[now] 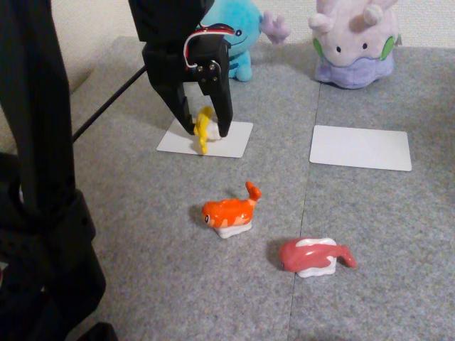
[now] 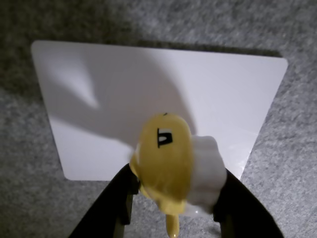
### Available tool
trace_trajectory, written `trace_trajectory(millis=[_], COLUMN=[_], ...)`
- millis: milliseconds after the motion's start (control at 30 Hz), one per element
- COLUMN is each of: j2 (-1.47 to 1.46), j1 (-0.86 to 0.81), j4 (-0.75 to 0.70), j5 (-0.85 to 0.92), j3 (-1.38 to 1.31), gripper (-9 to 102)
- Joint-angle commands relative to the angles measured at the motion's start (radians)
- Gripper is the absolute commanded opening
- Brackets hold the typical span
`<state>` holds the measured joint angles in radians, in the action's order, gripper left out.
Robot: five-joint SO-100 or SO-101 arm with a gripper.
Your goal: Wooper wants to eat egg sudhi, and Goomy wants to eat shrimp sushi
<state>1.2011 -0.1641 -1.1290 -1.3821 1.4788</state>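
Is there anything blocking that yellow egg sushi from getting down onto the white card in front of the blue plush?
Nothing visible. The egg sushi hangs in the gripper right above the white card, whose surface is bare.

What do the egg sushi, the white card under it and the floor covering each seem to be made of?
Egg sushi: probably soft rubbery plastic, smooth and slightly glossy; its yellow topping droops from the gripper.
White card: likely thin plastic or coated paper, flat, smooth, with rounded corners.
Floor covering: grey carpet tile, its surface fuzzy and speckled.

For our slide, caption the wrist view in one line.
Tool holds egg sushi over the white card.
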Motion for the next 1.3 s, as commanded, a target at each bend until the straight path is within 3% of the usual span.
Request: trace_trajectory(millis=[0, 367, 600, 867, 1267], j2=[0.009, -0.003, -0.003, 0.014, 0.417], j1=[0.0, 0.0, 0.002, 0.002, -0.011], j4=[0.02, 0.051, 0.046, 0.026, -0.276], j5=[-0.008, -0.006, 0.014, 0.015, 0.041], j3=[-0.034, -0.034, -0.034, -0.034, -0.023], gripper=[6, 6, 19, 20, 20])
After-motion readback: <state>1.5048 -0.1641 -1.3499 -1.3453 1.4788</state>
